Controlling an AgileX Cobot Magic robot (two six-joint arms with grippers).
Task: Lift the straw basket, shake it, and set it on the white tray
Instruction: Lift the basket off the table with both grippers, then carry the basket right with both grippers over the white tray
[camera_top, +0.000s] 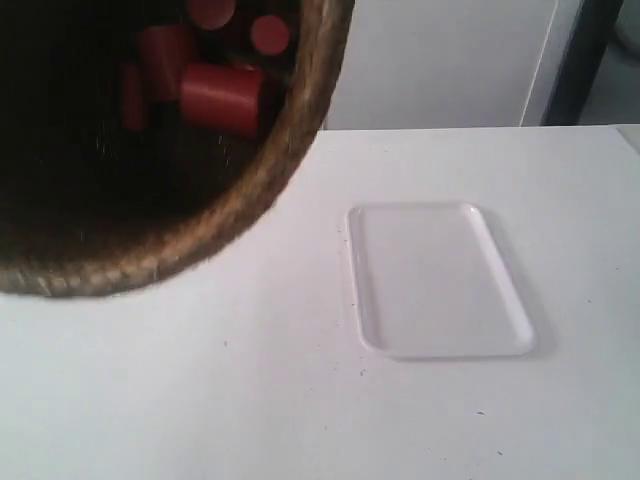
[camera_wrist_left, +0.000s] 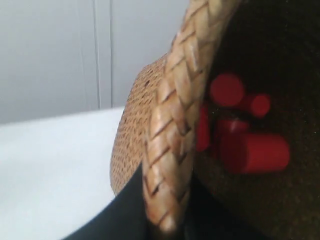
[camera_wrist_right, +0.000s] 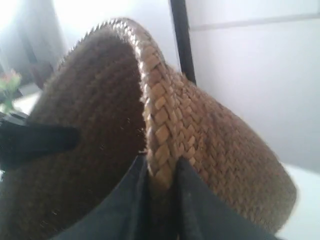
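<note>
The straw basket (camera_top: 250, 190) hangs tilted close to the exterior camera, filling that view's upper left, with its dark inside facing me and red cylinders (camera_top: 222, 97) lying in it. My left gripper (camera_wrist_left: 167, 220) is shut on the basket's braided rim (camera_wrist_left: 175, 125), one dark finger outside and one inside. My right gripper (camera_wrist_right: 161, 185) is shut on the straw basket's rim (camera_wrist_right: 160, 125) at another spot, its fingers (camera_wrist_right: 125, 205) on either side of the braid. The white tray (camera_top: 435, 280) lies flat on the table, to the right of the basket and apart from it.
The white table (camera_top: 200, 400) spreads under the basket and around the tray. A pale wall (camera_top: 430, 60) with a dark upright post (camera_top: 585, 60) stands behind. The other arm's dark finger (camera_wrist_right: 35, 140) shows inside the basket in the right wrist view.
</note>
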